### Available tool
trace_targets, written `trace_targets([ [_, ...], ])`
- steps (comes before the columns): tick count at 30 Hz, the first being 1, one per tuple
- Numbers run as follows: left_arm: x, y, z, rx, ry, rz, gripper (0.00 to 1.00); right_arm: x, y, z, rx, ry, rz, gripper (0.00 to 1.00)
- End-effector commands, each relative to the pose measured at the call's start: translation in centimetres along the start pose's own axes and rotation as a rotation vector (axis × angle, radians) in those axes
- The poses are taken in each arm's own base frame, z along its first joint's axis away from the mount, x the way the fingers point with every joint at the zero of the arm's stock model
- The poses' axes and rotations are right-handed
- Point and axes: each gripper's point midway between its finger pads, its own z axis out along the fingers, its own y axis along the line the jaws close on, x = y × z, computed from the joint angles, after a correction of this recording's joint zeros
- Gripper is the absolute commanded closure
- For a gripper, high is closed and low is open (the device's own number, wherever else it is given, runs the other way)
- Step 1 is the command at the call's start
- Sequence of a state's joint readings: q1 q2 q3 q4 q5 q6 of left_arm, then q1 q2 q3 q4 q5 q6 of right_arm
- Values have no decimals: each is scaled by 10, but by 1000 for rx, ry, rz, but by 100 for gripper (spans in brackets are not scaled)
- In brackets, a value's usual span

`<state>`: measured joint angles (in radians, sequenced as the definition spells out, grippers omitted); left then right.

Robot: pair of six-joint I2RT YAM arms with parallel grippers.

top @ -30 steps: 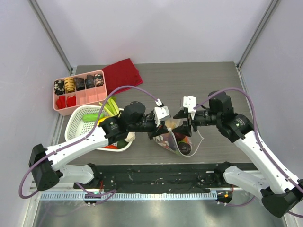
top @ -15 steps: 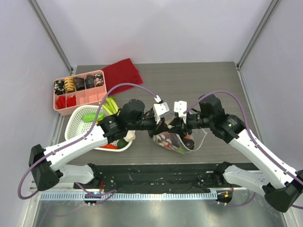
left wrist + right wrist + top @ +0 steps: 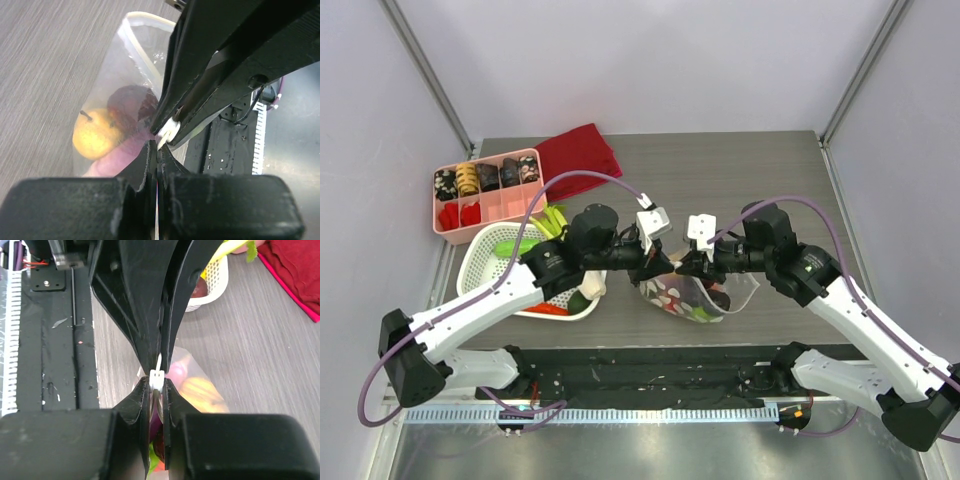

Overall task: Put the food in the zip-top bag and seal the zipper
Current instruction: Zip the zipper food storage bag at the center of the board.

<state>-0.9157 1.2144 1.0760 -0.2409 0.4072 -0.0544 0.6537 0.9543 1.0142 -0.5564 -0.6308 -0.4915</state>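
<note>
Step in hand: judged to be sealing, with both arms meeting at the bag's top edge.
Left fingers (image 3: 666, 268): clenched on the zipper (image 3: 156, 376), with no gap between them in the left wrist view.
Right fingers (image 3: 687, 266): clenched on the same white strip, tip to tip with the left pair.
Bag (image 3: 698, 300): at 6 o'clock on the tabletop (image 3: 740, 180), its belly resting there and its top edge held up.
Inside: a peach (image 3: 92, 134), a dark red round piece (image 3: 131, 102) and a purple piece (image 3: 117, 159), all below the strip.
Doing it well: I would keep one pinch fixed as an anchor and draw the other along the strip toward 3 o'clock. The edge should stay taut and the two tracks lined up. Press firmly enough to click them together, and keep the food low so nothing gets caught in the seam.
Long axis: runs about 9 to 3 o'clock, following the zipper.
Mouth: faces upward, and the 3 o'clock end looks open, curling into a loop.
Basket (image 3: 480, 262): at 9 o'clock of the bag, holding a cucumber (image 3: 510, 245) and a leek (image 3: 552, 222), so some food is not yet packed.
Box (image 3: 488, 215): pink, at 10 o'clock.
Cloth (image 3: 578, 155): red, at 11 o'clock, farthest back.
</note>
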Motion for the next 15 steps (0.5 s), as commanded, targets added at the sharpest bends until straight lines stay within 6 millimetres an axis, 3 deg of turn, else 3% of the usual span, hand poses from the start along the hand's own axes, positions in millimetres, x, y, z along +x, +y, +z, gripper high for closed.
trace_targets([
  [1,-43,18,-27,-83,-125,-8,100,8,1,-11,30,46,-15,99],
  [7,-47,29,-40,-119,-139,-19,100,17,-1,-18,57,104,-24,99],
  [15,-59,61,-71,-236,-180,-39,100,37,-3,-37,117,191,-40,99],
])
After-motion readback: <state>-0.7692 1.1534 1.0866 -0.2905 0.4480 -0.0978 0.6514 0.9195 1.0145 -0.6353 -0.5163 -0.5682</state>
